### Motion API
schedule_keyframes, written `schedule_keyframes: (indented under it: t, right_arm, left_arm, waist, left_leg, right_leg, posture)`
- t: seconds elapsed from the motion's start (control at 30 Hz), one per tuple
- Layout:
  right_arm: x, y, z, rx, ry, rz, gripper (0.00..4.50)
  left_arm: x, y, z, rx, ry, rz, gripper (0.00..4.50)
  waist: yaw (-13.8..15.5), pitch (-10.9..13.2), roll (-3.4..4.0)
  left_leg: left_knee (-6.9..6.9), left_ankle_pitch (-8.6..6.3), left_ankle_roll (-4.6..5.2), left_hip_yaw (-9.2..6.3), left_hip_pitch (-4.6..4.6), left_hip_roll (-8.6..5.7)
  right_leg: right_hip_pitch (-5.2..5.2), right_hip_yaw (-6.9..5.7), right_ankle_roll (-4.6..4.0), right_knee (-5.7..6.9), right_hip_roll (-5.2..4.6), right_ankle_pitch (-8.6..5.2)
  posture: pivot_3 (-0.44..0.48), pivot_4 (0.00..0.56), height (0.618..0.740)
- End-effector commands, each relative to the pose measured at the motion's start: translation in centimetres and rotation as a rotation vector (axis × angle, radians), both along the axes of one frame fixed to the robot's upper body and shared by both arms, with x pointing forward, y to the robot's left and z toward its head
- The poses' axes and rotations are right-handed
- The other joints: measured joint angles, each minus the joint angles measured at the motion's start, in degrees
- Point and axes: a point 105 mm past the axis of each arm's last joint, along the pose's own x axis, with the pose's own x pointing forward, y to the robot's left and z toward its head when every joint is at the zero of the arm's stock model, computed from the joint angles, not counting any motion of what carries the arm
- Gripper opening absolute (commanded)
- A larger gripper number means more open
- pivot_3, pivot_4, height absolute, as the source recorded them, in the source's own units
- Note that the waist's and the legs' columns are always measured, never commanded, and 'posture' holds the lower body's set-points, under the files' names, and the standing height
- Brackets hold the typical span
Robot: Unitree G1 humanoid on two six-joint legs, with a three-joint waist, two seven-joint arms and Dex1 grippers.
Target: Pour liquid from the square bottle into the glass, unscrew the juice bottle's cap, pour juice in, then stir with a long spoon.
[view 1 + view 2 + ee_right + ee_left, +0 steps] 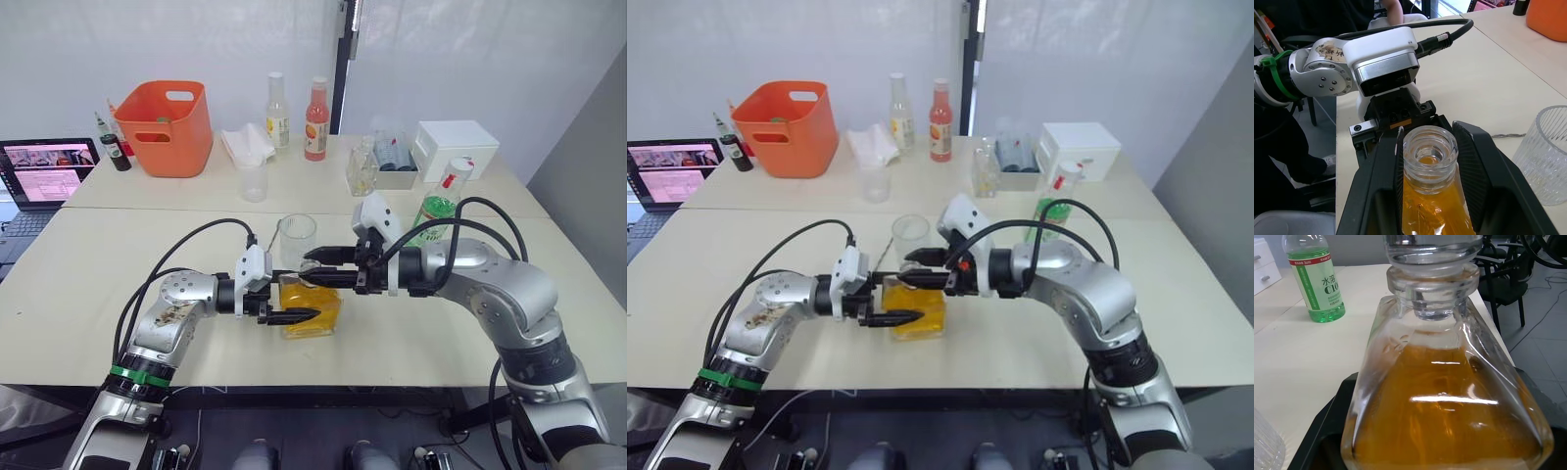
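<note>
Amber liquid in square bottle | both grippers clamp it | glass empty

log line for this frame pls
stage: uncork square bottle | left end effector: holds body | right end effector: around stopper | glass: empty

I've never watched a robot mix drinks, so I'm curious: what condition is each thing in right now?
square bottle: upright, stopper in, orange liquid inside.
glass: upright, empty.
juice bottle: upright, cap on.
laptop: open, screen lit.
left fingers: shut on the square bottle.
</note>
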Motion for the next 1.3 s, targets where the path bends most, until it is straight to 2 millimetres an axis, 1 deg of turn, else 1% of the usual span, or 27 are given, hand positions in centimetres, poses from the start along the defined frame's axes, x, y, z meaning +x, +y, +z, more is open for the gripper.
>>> schedule_keyframes:
  t: [0.03,0.13,0.23,0.37,0.5,0.57,0.63,0.67,0.73,0.77,0.83,0.87,0.9,0.97,1.03,1.1,1.17,1.23,1.3]
  right_arm:
    - [-0.9,-0.9,6.4,0.149,-0.217,-0.005,1.02]
    - [-1.0,-1.0,6.8,0.157,-0.226,-0.011,1.02]
    - [-1.2,-1.1,7.0,0.161,-0.229,-0.015,1.02]
    - [-1.4,-1.2,7.3,0.172,-0.23,-0.021,1.02]
    - [-1.4,-1.3,7.2,0.169,-0.229,-0.028,1.02]
    - [-1.2,-1.7,6.9,0.167,-0.217,-0.048,1.02]
    - [-0.5,-3.2,6.2,0.171,-0.19,-0.12,1.02]
    - [0.3,-4.7,5.3,0.155,-0.173,-0.201,1.02]
    - [1.3,-7.0,3.9,0.132,-0.151,-0.32,1.02]
    - [2.0,-8.9,2.7,0.124,-0.138,-0.421,1.02]
    - [2.6,-11.8,1.0,0.107,-0.124,-0.564,1.02]
    - [2.8,-12.7,0.4,0.098,-0.123,-0.612,1.02]
    - [2.8,-13.2,0.0,0.094,-0.124,-0.634,1.02]
    - [3.3,-16.1,-2.2,0.058,-0.123,-0.794,1.02]
    - [3.7,-18.7,-4.0,0.039,-0.131,-0.939,1.02]
    - [3.9,-20.1,-5.5,0.033,-0.136,-1.024,1.02]
    - [4.1,-21.1,-6.7,0.011,-0.145,-1.085,1.02]
    - [4.2,-21.8,-7.8,-0.02,-0.154,-1.128,1.02]
    - [4.2,-22.3,-8.9,-0.011,-0.128,-1.156,1.02]
  left_arm:
    - [-0.2,-0.3,-0.6,0.024,0.007,-0.013,2.82]
    - [-0.3,-0.3,-0.6,0.026,0.009,-0.016,2.82]
    - [-0.3,-0.4,-0.8,0.03,0.014,-0.02,2.82]
    - [-0.5,-0.5,-1.0,0.038,0.025,-0.029,2.82]
    - [-0.5,-0.5,-1.0,0.038,0.024,-0.03,2.82]
    - [-0.5,-0.6,-0.9,0.037,0.023,-0.03,2.82]
    - [-0.5,-0.6,-0.9,0.037,0.021,-0.03,2.82]
    - [-0.5,-0.6,-0.9,0.037,0.02,-0.029,2.82]
    - [-0.5,-0.5,-0.8,0.037,0.018,-0.027,2.82]
    - [-0.6,-0.5,-0.8,0.036,0.016,-0.025,2.82]
    - [-0.6,-0.4,-0.8,0.035,0.01,-0.021,2.82]
    - [-0.6,-0.4,-0.7,0.035,0.007,-0.019,2.82]
    - [-0.6,-0.4,-0.7,0.035,0.005,-0.018,2.82]
    - [-0.5,-0.4,-0.6,0.033,-0.003,-0.014,2.82]
    - [-0.5,-0.4,-0.5,0.034,-0.007,-0.013,2.82]
    - [-0.5,-0.5,-0.5,0.033,-0.012,-0.013,2.82]
    - [-0.5,-0.5,-0.5,0.035,-0.019,-0.014,2.82]
    - [-0.4,-0.5,-0.5,0.042,-0.026,-0.012,2.82]
    - [-0.3,-0.5,-0.4,0.043,-0.029,-0.009,2.82]
  waist:
    - [-0.1,0.0,0.0]
    - [-0.1,0.0,0.01]
    - [-0.1,0.1,0.16]
    - [-0.2,0.1,0.17]
    - [-0.2,0.1,0.17]
    - [-0.1,0.1,0.17]
    - [0.0,0.1,0.16]
    - [0.1,0.1,0.16]
    - [0.1,0.1,0.16]
    - [0.1,0.1,0.16]
    - [0.0,0.1,0.17]
    - [-0.1,0.0,0.19]
    - [-0.2,0.0,0.21]
    - [-0.2,0.0,0.3]
    - [-0.2,0.0,0.3]
    - [-0.2,0.0,0.3]
    - [-0.2,0.0,0.36]
    - [-0.2,-0.1,0.4]
    - [-0.1,-0.1,0.4]
  left_leg:
    - [0.0,0.0,0.0,-0.01,0.0,0.0]
    - [0.0,0.0,0.0,-0.07,-0.01,0.0]
    - [-0.01,0.0,0.0,-0.13,0.0,-0.03]
    - [-0.13,-0.01,0.0,-0.17,0.28,0.0]
    - [-0.13,0.0,0.0,-0.14,0.25,-0.01]
    - [-0.13,0.0,0.0,-0.14,0.25,-0.01]
    - [-0.13,0.0,0.0,-0.14,0.25,-0.02]
    - [-0.13,0.0,0.0,-0.14,0.23,-0.03]
    - [-0.13,-0.01,0.02,-0.12,0.21,-0.06]
    - [-0.13,-0.01,0.02,-0.11,0.19,-0.06]
    - [-0.17,-0.01,0.02,-0.08,0.22,-0.05]
    - [-0.2,-0.01,0.02,-0.07,0.2,-0.05]
    - [-0.2,-0.01,0.02,-0.05,0.22,-0.05]
    - [-0.2,-0.01,0.02,0.01,0.23,-0.04]
    - [-0.2,-0.01,0.02,0.06,0.3,-0.05]
    - [-0.18,-0.01,0.02,0.12,0.3,-0.07]
    - [-0.19,-0.01,0.02,0.17,0.3,-0.08]
    - [-0.19,-0.01,0.02,0.19,0.3,-0.08]
    - [-0.19,-0.01,0.02,0.2,0.3,-0.08]
  right_leg:
    - [0.0,0.0,0.0,0.0,0.0,0.0]
    - [0.0,-0.02,0.0,-0.02,0.0,0.0]
    - [0.0,0.01,0.0,0.0,-0.04,0.0]
    - [0.25,-0.07,0.0,-0.05,-0.02,0.0]
    - [0.21,-0.02,0.0,-0.05,-0.02,0.0]
    - [0.2,-0.02,0.0,-0.05,-0.02,0.0]
    - [0.22,-0.03,0.0,-0.05,-0.02,0.0]
    - [0.24,-0.04,0.0,-0.06,-0.03,0.0]
    - [0.24,-0.03,0.0,-0.11,-0.06,0.0]
    - [0.23,-0.03,0.0,-0.16,-0.06,0.0]
    - [0.23,-0.02,0.0,-0.16,-0.05,0.0]
    - [0.21,-0.01,0.0,-0.17,-0.05,0.0]
    - [0.22,0.0,0.0,-0.16,-0.04,-0.01]
    - [0.18,0.12,0.01,-0.15,-0.02,-0.01]
    - [0.27,0.11,0.03,-0.17,-0.01,-0.02]
    - [0.28,0.13,0.04,-0.18,-0.02,-0.03]
    - [0.25,0.17,0.05,-0.17,-0.02,-0.03]
    - [0.23,0.19,0.05,-0.16,-0.02,-0.03]
    - [0.25,0.18,0.05,-0.17,-0.02,-0.03]
  posture:
    - [0.0,0.15,0.715]
    - [0.0,0.15,0.715]
    - [0.0,0.15,0.715]
    - [0.0,0.15,0.715]
    - [0.0,0.15,0.715]
    - [0.0,0.15,0.715]
    - [0.0,0.15,0.715]
    - [0.0,0.15,0.715]
    - [0.0,0.15,0.715]
    - [0.0,0.15,0.715]
    - [0.0,0.15,0.715]
    - [0.0,0.15,0.715]
    - [0.0,0.15,0.715]
    - [0.0,0.15,0.715]
    - [0.0,0.15,0.715]
    - [0.0,0.15,0.715]
    - [0.0,0.15,0.715]
    - [0.0,0.15,0.715]
    - [0.0,0.15,0.715]
